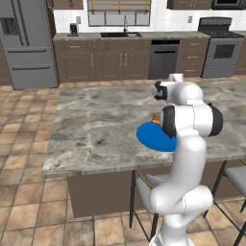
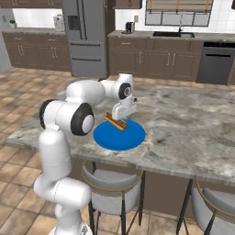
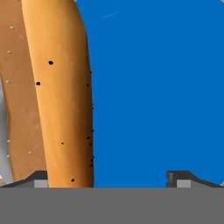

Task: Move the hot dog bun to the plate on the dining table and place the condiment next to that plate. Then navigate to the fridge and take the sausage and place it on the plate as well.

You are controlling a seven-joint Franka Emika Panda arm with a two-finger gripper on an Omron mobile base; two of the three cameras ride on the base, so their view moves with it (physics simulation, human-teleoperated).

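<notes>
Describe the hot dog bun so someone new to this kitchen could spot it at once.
Find the marble-topped dining table in the middle of the kitchen, then the round blue plate near its edge. The hot dog bun is in the air above the plate's far side: a tan-orange oblong, right under the open gripper.

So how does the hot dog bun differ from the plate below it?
The hot dog bun is tan-orange and oblong, while the plate is bright blue and round. The bun is much smaller, covering just the plate's far edge in the right base view. The bun is above the surface; the plate lies flat. Only the plate rests on the dining table; the bun is still in the air, under the open gripper.
</notes>
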